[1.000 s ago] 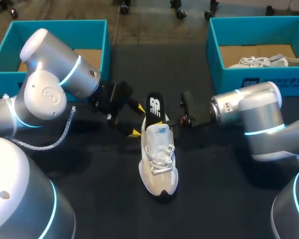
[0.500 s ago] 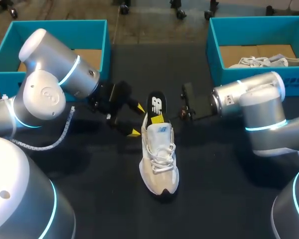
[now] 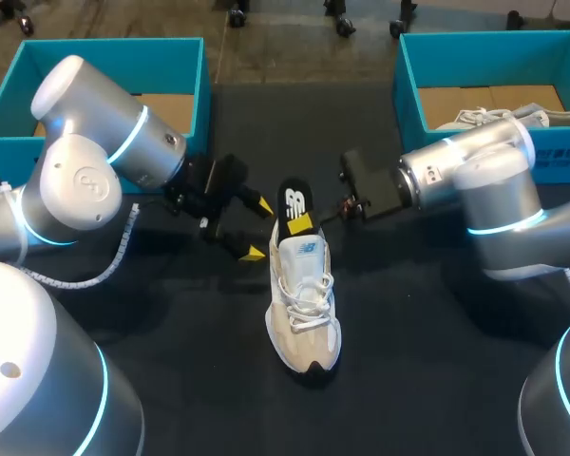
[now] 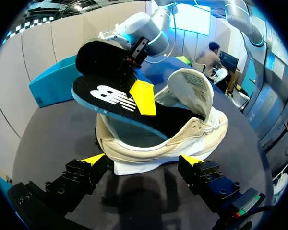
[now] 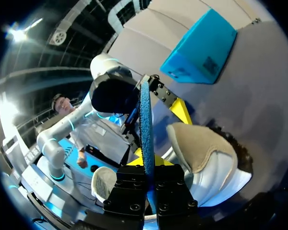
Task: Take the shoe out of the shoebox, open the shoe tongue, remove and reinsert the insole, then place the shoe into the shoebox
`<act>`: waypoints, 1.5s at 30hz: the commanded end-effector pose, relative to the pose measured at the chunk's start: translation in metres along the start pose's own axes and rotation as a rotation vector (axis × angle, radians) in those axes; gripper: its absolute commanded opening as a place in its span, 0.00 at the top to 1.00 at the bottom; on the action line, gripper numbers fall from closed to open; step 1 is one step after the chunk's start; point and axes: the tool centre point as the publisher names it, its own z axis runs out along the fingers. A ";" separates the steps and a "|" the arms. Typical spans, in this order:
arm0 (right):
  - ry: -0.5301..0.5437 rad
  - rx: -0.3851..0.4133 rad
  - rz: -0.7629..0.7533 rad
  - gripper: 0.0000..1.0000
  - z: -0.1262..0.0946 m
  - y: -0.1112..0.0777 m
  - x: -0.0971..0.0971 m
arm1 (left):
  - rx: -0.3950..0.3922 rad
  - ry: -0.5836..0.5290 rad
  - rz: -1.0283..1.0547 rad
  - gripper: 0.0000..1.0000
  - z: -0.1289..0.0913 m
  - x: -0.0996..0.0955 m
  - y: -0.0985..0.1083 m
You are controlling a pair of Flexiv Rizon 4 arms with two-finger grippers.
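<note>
One shoe (image 3: 304,304) stood on the table (image 3: 171,370) between two boxes (image 3: 114,45) (image 3: 427,142). Right fingers (image 3: 299,223) pinched its one insole (image 3: 295,201); left fingers (image 3: 264,204) gaped wide by the heel.

You'll find the white shoe (image 3: 304,309) standing on its sole mid-desk (image 3: 171,370), tongue (image 4: 192,88) lifted. Black, blue-edged insole (image 3: 295,203) sticks half out, tilted upward.

No word or number legible. White logo mark (image 3: 295,201) on black insole (image 3: 294,185), centre; small blue logo (image 3: 309,246) on shoe tongue (image 3: 302,256); unreadable dark print (image 3: 476,159) on shoebox (image 3: 437,142) front, upper right.
</note>
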 end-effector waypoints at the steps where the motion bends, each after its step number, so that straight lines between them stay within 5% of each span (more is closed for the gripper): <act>1: 0.010 0.005 0.023 1.00 0.009 -0.008 -0.002 | 0.002 0.000 -0.003 0.00 0.000 0.001 0.002; 17: -0.015 -0.019 0.101 1.00 0.013 -0.031 0.009 | 0.005 0.011 0.001 0.00 0.005 0.002 0.001; 20: -0.033 -0.018 0.080 0.80 0.008 -0.024 0.011 | 0.005 0.011 0.002 0.00 0.005 0.001 0.000; 21: -0.045 -0.012 0.068 0.66 0.005 -0.020 0.011 | 0.004 0.011 0.002 0.00 0.005 0.001 0.000; 27: -0.072 0.007 0.027 0.60 -0.001 -0.003 0.009 | 0.005 0.008 0.001 0.00 0.003 0.001 0.000; 31: -0.073 0.011 0.014 0.64 -0.004 0.003 0.001 | 0.004 0.006 -0.003 0.00 0.003 0.000 0.001; 35: -0.066 0.043 0.044 0.98 -0.004 0.004 -0.005 | 0.003 0.004 -0.007 0.00 0.001 -0.001 0.002; 45: -0.060 0.056 0.123 1.00 0.008 -0.017 -0.007 | -0.002 0.004 -0.013 0.00 0.001 -0.003 0.006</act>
